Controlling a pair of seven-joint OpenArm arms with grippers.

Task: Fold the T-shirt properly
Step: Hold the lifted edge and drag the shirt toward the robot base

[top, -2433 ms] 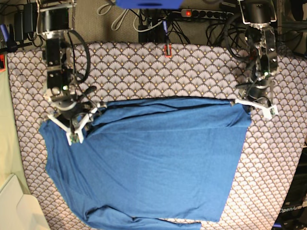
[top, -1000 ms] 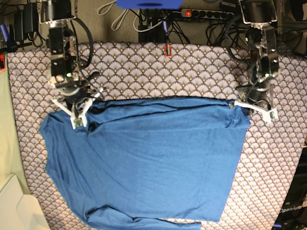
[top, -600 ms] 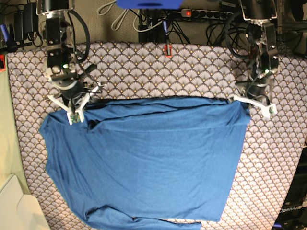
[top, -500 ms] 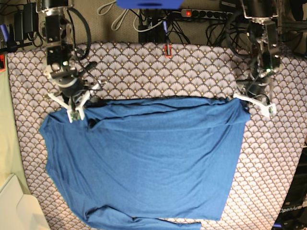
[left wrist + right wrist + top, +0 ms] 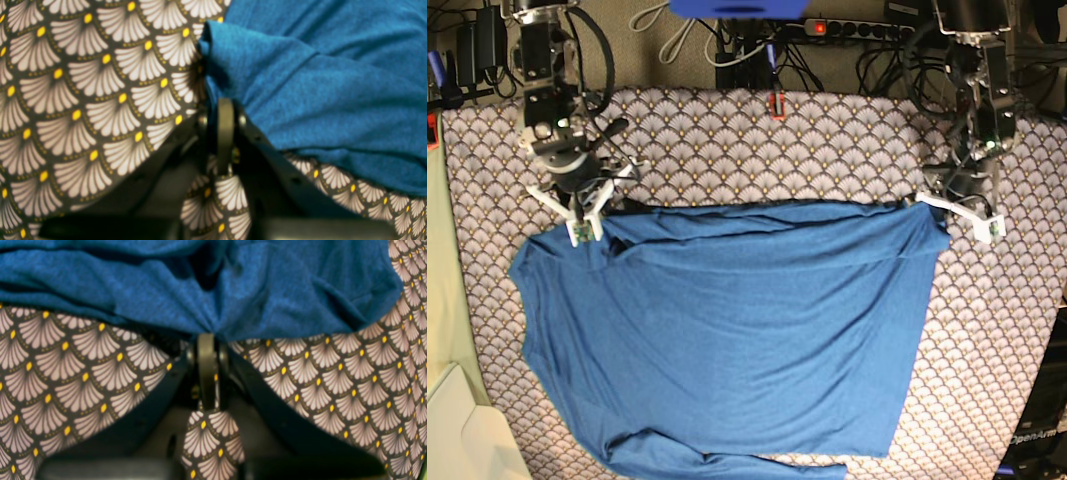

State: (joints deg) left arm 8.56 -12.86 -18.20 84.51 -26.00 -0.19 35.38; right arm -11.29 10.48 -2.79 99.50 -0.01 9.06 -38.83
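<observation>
The blue T-shirt (image 5: 727, 330) lies spread over the patterned table, its far edge pulled into a straight folded line. My right gripper (image 5: 579, 218), at the base view's left, is shut on the shirt's far left corner; the right wrist view shows the cloth (image 5: 213, 290) bunched into the closed jaws (image 5: 207, 340). My left gripper (image 5: 937, 208), at the base view's right, is shut on the far right corner; the left wrist view shows the cloth (image 5: 300, 83) pinched at the closed jaws (image 5: 225, 103).
The table carries a fan-patterned cloth (image 5: 757, 150). Cables and a power strip (image 5: 857, 28) lie beyond its far edge. A pale surface (image 5: 442, 330) and a white box (image 5: 467, 440) sit at the left. The shirt's near hem lies on the table.
My right gripper has moved toward the far side of the table; my left has hardly moved. Both are now shut on the cloth.
</observation>
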